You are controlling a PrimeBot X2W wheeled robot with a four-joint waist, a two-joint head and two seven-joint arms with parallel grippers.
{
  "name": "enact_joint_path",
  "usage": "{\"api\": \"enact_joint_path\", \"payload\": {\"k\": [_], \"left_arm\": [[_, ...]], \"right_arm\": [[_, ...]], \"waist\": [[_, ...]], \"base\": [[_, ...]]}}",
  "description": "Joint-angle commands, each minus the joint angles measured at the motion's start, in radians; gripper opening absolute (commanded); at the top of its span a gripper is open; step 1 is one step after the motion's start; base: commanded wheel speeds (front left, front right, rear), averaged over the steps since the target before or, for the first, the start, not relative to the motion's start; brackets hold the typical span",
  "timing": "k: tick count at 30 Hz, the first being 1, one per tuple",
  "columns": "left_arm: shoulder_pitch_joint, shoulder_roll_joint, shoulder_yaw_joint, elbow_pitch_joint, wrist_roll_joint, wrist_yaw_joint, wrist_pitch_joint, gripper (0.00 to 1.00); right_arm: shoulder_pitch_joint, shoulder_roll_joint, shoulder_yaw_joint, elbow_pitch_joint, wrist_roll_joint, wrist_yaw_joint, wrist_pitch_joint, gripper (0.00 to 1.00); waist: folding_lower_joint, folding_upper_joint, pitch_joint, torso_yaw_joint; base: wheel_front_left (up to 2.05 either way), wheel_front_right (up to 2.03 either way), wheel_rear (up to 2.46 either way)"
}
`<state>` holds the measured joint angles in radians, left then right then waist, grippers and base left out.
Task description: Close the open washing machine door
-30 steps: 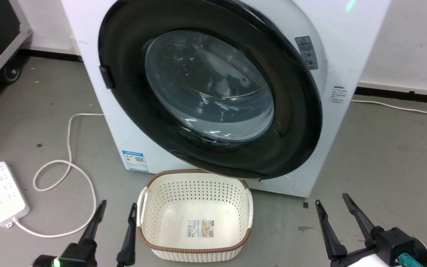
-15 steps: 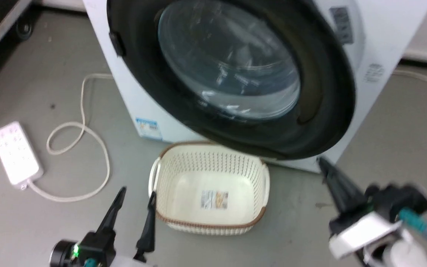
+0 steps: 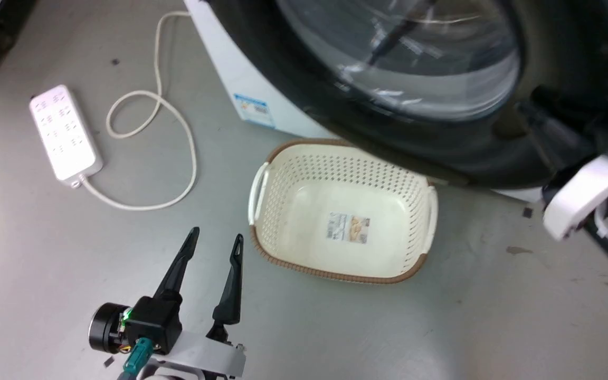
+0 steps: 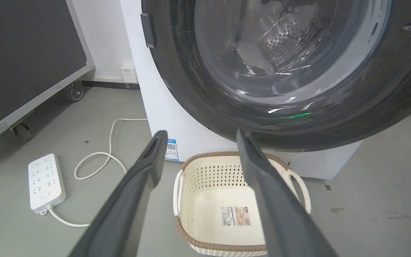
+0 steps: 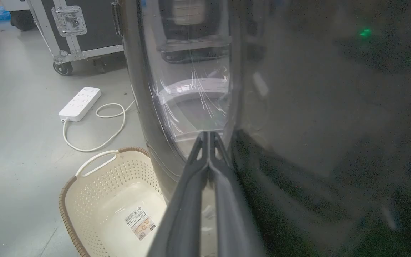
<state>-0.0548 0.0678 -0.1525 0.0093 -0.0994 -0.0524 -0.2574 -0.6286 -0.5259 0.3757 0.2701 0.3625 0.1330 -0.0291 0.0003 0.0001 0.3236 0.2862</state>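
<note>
The washing machine door (image 3: 430, 145) stands ajar, swung out from the white front of the washing machine (image 3: 233, 71), its lower edge hanging over the far rim of the cream basket (image 3: 304, 158) on the floor. The right pincer (image 5: 209, 135) is clenched, both fingers pressed together with nothing between them. Its tip lies close against the door where the clear bowl meets the black ring; we cannot tell whether it actually touches. The left pincer (image 3: 217, 236) is released, fingers spread, hovering low over the floor at the near left, well apart from the door.

We judge the door stiff and fairly heavy, free to swing on its hinge but needing a firm last press to catch the latch (image 4: 149, 25) on its right edge. Its gloss looks slippery, so we would push rather than grip. We would set the closed fingers flat on the black ring, toward the latch side where leverage is best, and keep off the glass, which could scratch. The basket sits just under the door's sweep and may be nudged.
</note>
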Motion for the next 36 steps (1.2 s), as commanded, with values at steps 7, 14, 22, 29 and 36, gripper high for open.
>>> {"api": "enact_joint_path", "payload": {"k": [7, 14, 22, 29, 36], "left_arm": [[-0.035, -0.013, -0.014, 0.010, 0.000, -0.008, -0.004, 1.00], [-0.045, -0.016, -0.022, 0.013, 0.005, -0.007, -0.004, 1.00], [-0.043, -0.017, -0.024, 0.023, 0.003, 0.000, -0.004, 1.00], [-0.021, -0.017, -0.001, 0.044, 0.003, -0.004, -0.004, 1.00], [0.020, -0.011, 0.027, 0.084, 0.014, -0.017, -0.004, 1.00]], "right_arm": [[-0.139, -0.042, -0.024, 0.147, 0.062, -0.002, 0.028, 0.00], [-0.257, -0.022, -0.089, 0.294, 0.045, -0.002, 0.039, 0.00], [-0.297, 0.022, -0.121, 0.393, 0.011, -0.002, -0.004, 0.00], [-0.204, 0.067, -0.103, 0.393, 0.026, -0.002, -0.107, 1.00], [-0.029, 0.111, -0.111, 0.302, 0.027, -0.002, -0.168, 1.00]], "waist": [[-0.0003, -0.0001, 0.041, 0.043], [-0.0003, -0.0001, 0.061, 0.051], [-0.0003, -0.0001, 0.036, 0.039], [-0.0003, -0.0001, -0.067, -0.002], [-0.0003, -0.0001, -0.191, -0.067]], "base": [[0.00, 0.00, 0.00], [0.00, 0.00, 0.00], [0.00, 0.00, 0.00], [0.00, 0.00, 0.00], [0.00, 0.00, 0.00]]}}
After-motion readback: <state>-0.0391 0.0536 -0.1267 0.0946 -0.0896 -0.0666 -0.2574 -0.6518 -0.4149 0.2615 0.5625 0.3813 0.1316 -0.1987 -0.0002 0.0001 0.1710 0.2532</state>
